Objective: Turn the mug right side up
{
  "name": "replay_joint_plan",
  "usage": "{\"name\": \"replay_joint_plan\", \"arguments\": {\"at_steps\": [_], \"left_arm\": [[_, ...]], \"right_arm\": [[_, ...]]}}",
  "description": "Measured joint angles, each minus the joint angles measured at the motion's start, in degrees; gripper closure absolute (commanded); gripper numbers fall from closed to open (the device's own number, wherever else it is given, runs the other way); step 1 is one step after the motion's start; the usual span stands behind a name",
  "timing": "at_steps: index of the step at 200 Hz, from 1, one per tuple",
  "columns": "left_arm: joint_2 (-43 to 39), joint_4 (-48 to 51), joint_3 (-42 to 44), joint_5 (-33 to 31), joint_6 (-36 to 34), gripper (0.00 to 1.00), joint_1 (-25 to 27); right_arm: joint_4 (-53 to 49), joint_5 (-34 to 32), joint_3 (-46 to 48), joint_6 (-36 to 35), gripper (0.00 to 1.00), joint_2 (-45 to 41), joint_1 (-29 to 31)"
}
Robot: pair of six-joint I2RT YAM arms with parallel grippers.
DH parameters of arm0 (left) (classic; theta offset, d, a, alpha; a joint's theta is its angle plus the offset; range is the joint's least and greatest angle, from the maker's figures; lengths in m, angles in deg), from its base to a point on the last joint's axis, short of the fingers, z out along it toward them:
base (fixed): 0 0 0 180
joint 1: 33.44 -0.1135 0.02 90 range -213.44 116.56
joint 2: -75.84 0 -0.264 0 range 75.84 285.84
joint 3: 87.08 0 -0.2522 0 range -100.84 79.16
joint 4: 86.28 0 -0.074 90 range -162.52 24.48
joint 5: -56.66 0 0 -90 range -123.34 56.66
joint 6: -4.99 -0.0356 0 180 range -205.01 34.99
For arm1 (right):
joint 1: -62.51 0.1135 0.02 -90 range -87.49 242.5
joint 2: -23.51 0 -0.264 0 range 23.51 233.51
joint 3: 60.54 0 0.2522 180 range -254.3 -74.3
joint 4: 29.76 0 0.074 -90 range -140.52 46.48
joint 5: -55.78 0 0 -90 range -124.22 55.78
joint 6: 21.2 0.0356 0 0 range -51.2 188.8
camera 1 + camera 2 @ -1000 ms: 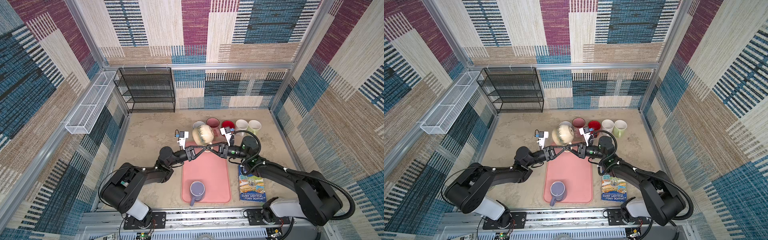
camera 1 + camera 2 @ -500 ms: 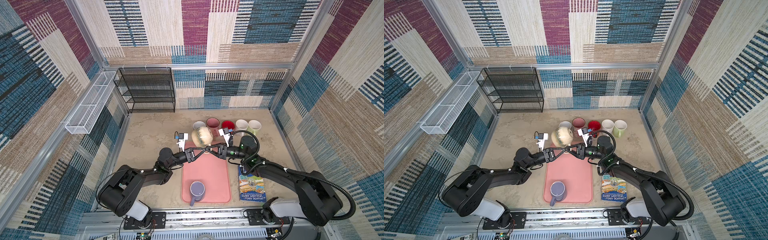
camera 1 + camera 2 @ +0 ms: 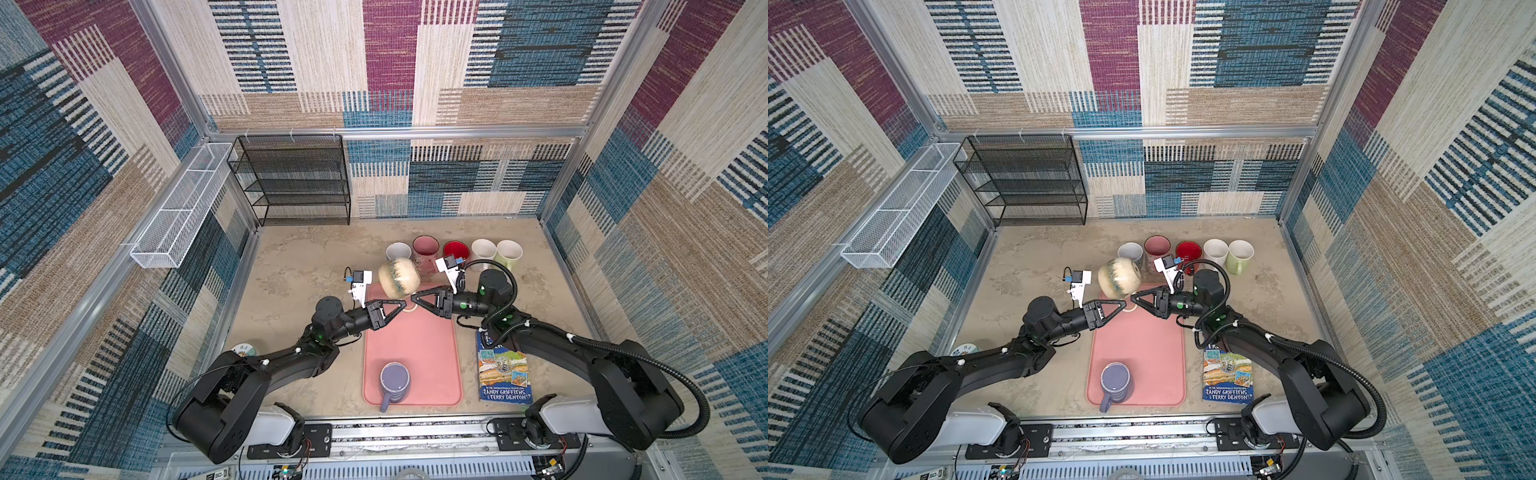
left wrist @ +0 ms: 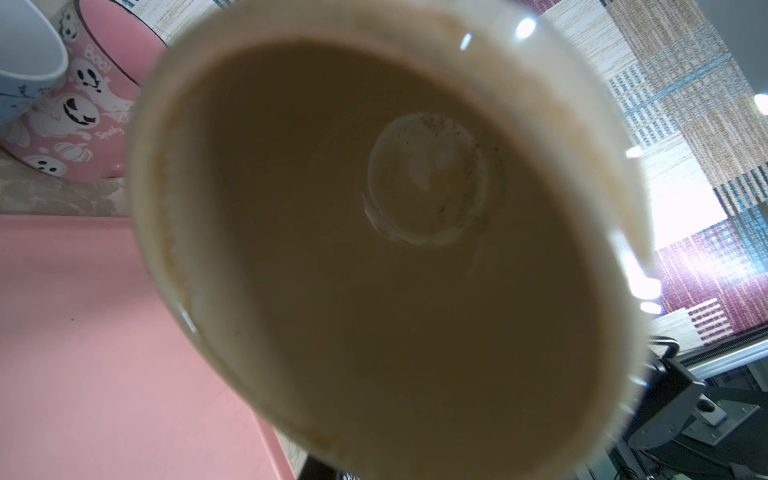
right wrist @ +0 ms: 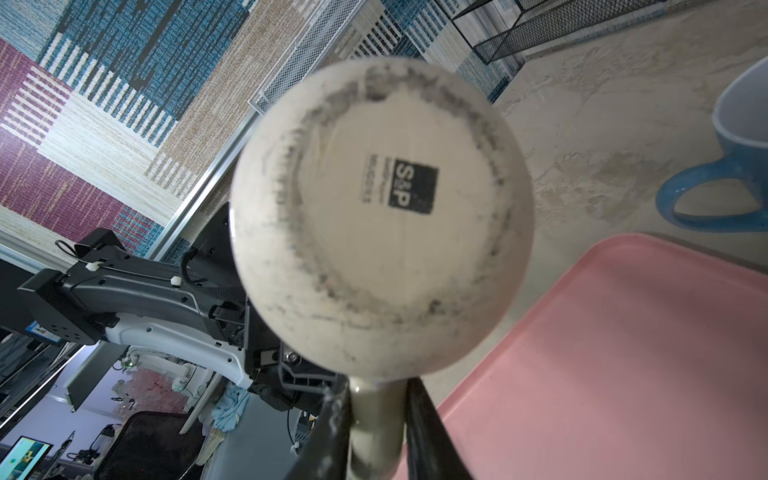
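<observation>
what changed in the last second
Not much. The cream mug, on its side over the far end of the pink tray, drifted slightly left and nearer. The left gripper moved with it; the right, clamped on its handle, barely moved. The purple mug, book and row of mugs stayed put.

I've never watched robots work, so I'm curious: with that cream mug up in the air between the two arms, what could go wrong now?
The cream mug hangs in the air, gripped by its thin handle in the right pincer; a slip could drop it onto the pink tray or the pink ghost mug just behind. The left pincer tip sits almost against the right one, so they might bump.
</observation>
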Motion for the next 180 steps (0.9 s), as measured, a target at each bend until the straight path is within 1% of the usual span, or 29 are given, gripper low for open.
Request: {"name": "replay_joint_plan", "arguments": {"at_steps": [17, 38, 41, 51, 58, 89, 103, 115, 122, 155, 180], "left_arm": [[0.07, 0.98, -0.55, 0.0, -0.15, 1.0, -0.02], [0.17, 2.01, -1.16, -0.07, -0.46, 1.0, -0.02], [0.2, 2.16, -1.2, -0.07, -0.5, 1.0, -0.04], [0.26, 2.73, -1.4, -0.07, -0.66, 1.0, -0.04], [0.31, 2.73, -1.49, -0.07, -0.7, 1.0, -0.04], [0.22, 2.73, -1.49, -0.04, -1.18, 1.0, -0.04], [0.13, 2.75, -1.49, -0.04, -1.38, 0.86, -0.04], [0.07, 2.8, -1.51, -0.04, -1.51, 0.79, -0.04], [0.07, 2.8, -1.53, -0.02, -1.57, 0.76, -0.04], [0.04, 2.82, -2.14, 0.72, -1.81, 0.69, 0.07], [0.09, 2.62, -2.62, 1.53, -1.95, 0.68, 0.28]], "right_arm": [[0.2, 0.26, -0.02, 0.04, 0.8, 0.39, 0.0], [0.76, 0.22, -0.07, 0.46, 0.77, 0.85, -0.09], [0.76, 0.24, -0.07, 0.46, 0.79, 0.92, -0.11], [0.76, 0.2, -0.09, 0.46, 0.93, 1.03, -0.11], [0.76, 0.17, -0.09, 0.48, 1.0, 1.03, -0.15], [0.7, 0.13, -0.04, 0.48, 1.0, 0.74, -0.2], [0.81, 0.17, 0.0, 0.5, 1.0, 0.76, -0.2], [1.53, 0.2, 0.31, 0.92, 1.0, 0.81, -0.2], [2.27, 0.22, 0.57, 1.14, 1.0, 0.9, -0.2], [4.28, 0.22, 1.42, 3.28, 1.0, 1.05, -0.2], [5.99, 0.37, 1.92, 3.93, 1.0, 1.05, -0.17]]}}
